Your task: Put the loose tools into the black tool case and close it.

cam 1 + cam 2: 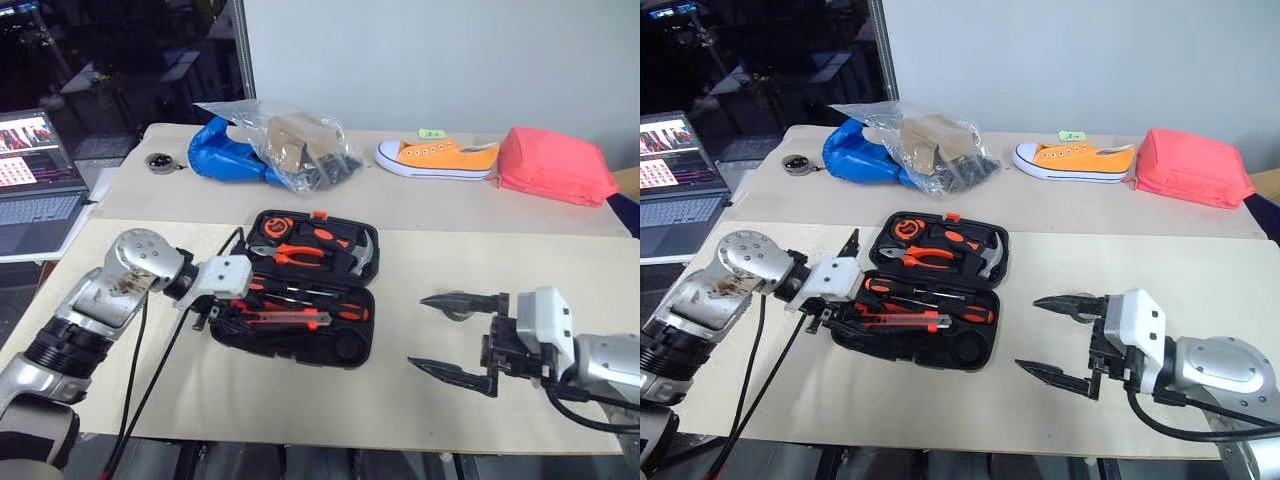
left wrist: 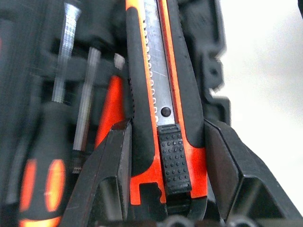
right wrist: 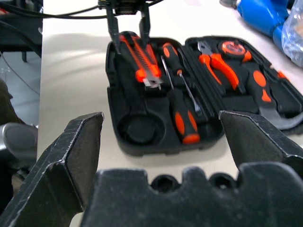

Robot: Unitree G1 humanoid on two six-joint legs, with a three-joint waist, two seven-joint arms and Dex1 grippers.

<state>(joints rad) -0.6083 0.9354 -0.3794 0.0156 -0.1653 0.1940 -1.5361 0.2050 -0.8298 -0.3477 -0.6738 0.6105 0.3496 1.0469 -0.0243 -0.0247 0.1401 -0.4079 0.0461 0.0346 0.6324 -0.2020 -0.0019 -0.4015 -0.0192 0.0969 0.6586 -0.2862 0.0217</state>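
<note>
Left wrist view: left gripper [image 2: 165,156] clamps the utility knife [image 2: 163,94] by its handle end, lowering it into its moulded slot in the open black tool case [image 1: 345,345] beside the screwdrivers [image 3: 182,104]. Right gripper [image 1: 455,335] hangs spread wide, holding nothing, clear of the case.

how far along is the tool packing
Mostly packed. The case lies open with two long screwdrivers in their slots. In hand: the left gripper straddles the utility knife at its slot, fingers on either side of the handle. The round recess looks empty, so the tape roll seems still to go, then closing the lid. The right gripper is open and holds nothing.
</note>
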